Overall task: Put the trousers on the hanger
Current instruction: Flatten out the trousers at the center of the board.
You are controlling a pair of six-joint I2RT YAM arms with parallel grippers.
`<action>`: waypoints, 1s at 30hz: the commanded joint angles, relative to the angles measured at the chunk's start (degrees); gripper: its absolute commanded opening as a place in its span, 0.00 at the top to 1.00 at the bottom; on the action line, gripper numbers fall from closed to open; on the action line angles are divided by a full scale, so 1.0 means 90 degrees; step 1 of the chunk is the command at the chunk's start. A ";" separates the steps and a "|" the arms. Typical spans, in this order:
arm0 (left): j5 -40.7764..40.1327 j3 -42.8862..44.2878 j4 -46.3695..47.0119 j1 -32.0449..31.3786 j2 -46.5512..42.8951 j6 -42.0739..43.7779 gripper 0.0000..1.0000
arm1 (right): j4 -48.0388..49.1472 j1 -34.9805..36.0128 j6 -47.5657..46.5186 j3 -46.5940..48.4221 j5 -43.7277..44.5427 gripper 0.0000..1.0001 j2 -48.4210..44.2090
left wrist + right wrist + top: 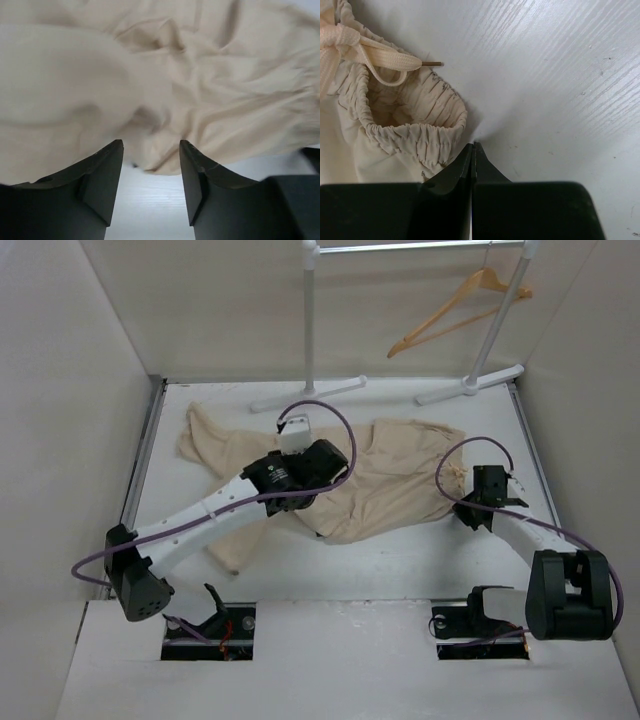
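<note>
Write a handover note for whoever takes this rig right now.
Left end effector: open, over the crumpled beige cloth cargo trousers, holding nothing.
Right end effector: shut, empty, tip beside the gathered waistband.
Trousers lie spread on the white table; the orange-tan wooden triangular hanger hangs on the white metal rack at the back right.
Done: nothing yet. Left: grasp the trousers, drape them over the hanger.

The trousers [390, 480] lie on the table [400, 560], the hanger [440, 312] apparently hanging on the rack [310, 320] behind.
</note>
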 commanded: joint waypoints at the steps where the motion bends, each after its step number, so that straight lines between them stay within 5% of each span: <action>1: -0.0042 -0.0726 -0.0719 0.0476 -0.0904 -0.0333 0.44 | 0.0177 -0.0068 -0.0093 0.0107 0.0017 0.97 -0.0225; 3: 0.0319 -0.1429 -0.0797 0.0906 -0.1304 -0.0499 0.36 | 0.0109 -0.0068 -0.0122 0.0175 0.0036 0.97 -0.0216; 13: 0.0992 -0.4056 -0.1588 0.2508 -0.3863 -0.2382 0.43 | -0.0185 0.0254 -0.0112 0.0215 0.0232 0.97 -0.0440; 17: 0.2077 -0.4897 -0.1228 0.3240 -0.4031 -0.2657 0.42 | -0.0146 0.0342 -0.0122 0.0147 0.0242 0.98 -0.0372; 24: 0.2674 -0.5786 -0.0506 0.4004 -0.3544 -0.2677 0.41 | -0.0214 0.0138 -0.0249 0.0244 0.0232 0.99 -0.0421; 25: 0.2761 -0.5923 -0.0262 0.3994 -0.3388 -0.2677 0.45 | -0.0224 0.0060 -0.0239 0.0273 0.0203 0.99 -0.0421; 28: 0.3112 -0.6392 0.0441 0.4188 -0.3065 -0.2667 0.79 | -0.0282 -0.0048 -0.0200 0.0449 0.0164 0.99 -0.0352; 30: 0.3240 -0.6520 0.0784 0.4500 -0.3113 -0.2628 0.90 | -0.0351 -0.0058 -0.0181 0.0556 0.0173 0.99 -0.0391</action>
